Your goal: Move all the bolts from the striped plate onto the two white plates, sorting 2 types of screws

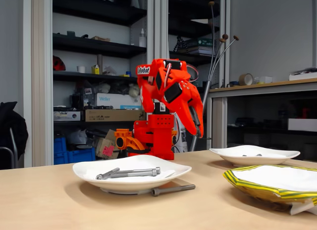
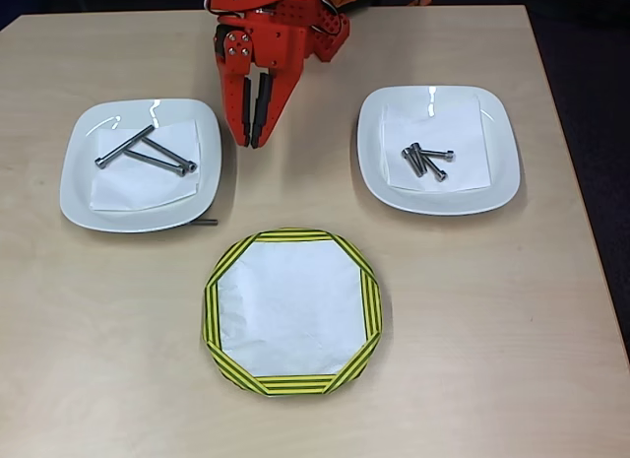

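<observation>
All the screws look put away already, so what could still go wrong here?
One long bolt lies on the table, partly tucked under the rim of the left white plate in the overhead view. It might get forgotten, or be hard to grab so close to the rim. The gripper hangs between the two white plates, so a careless swing might bump a plate and shake its bolts out. The striped plate looks empty.

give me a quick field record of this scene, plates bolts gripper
striped plate: bare white centre, no bolts on it
left white plate: three long bolts on a paper sheet
right white plate: cluster of short bolts
stray long bolt: on the table by the left white plate's front edge, partly under its rim
gripper: above the table between the white plates, jaws near closed, holding nothing
</observation>
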Motion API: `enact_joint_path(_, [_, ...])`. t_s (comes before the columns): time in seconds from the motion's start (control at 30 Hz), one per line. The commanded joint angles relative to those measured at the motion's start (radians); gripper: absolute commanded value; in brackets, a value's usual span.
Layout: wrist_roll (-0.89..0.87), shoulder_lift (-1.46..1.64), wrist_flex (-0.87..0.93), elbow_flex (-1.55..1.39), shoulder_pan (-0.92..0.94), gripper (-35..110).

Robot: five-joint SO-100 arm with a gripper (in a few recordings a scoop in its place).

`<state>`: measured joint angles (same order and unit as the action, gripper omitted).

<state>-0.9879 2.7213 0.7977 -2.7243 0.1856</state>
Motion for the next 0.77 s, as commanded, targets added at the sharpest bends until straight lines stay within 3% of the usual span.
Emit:
enact_joint_path(0.0, [-0.038, 0.244, 0.064, -0.103, 0.021, 0])
enact_joint_path(0.23, [-0.071, 0.598, 0.144, -0.333, 0.054, 0])
enact_joint_path(0.53, [0.014, 0.598, 0.12, -0.414, 0.074, 0])
enact_joint_path(0.73, [0.034, 0.598, 0.227, -0.417, 0.083, 0])
